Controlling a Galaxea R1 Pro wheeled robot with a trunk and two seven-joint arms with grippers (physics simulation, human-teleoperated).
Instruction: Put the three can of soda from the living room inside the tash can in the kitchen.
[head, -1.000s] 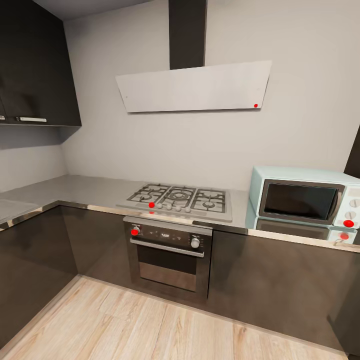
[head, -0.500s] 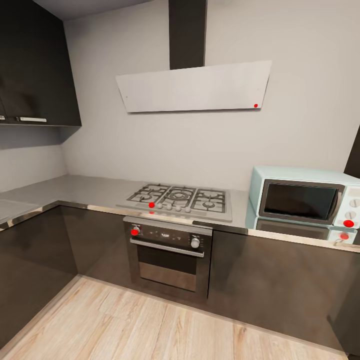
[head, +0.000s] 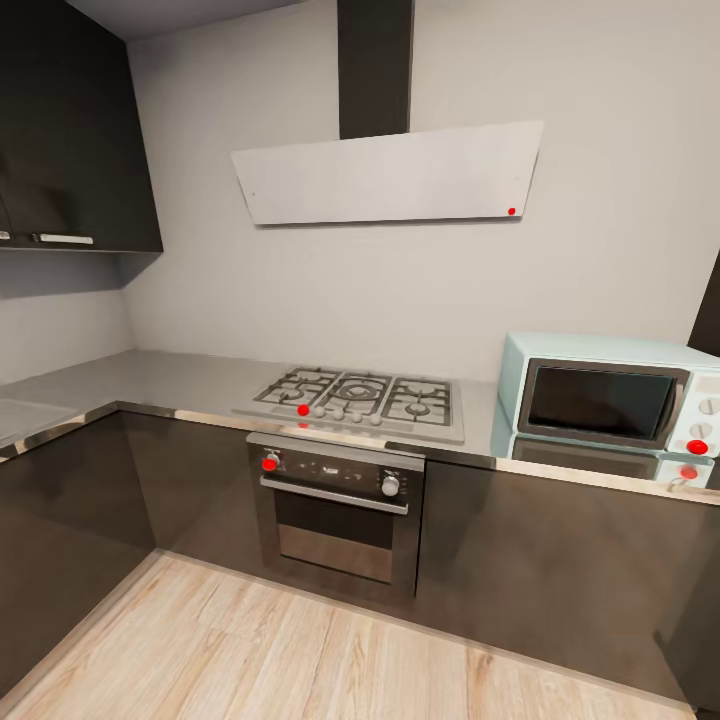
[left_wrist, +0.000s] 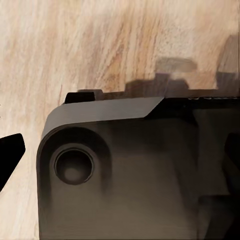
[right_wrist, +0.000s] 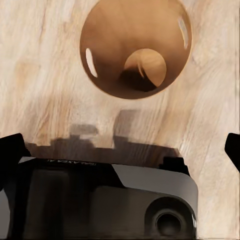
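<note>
Kitchen fills the head view: dark cabinets, grey tabletop, gas hob above a built-in oven, white hood, pale microwave at the right, wood floor below. Left wrist view looks down at the robot's dark base over the floor; whether that tool is released or clenched cannot be told. Right wrist view shows the tash can standing on the floor, its tan inside open upward; the right tool's dark fingertips sit wide apart at the picture's edges, released and grasping nothing.

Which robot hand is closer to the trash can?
Right. The right wrist camera looks straight down into the trash can on the wood floor, close by its black fingertips. The left wrist camera shows floor and part of the robot's base.
</note>
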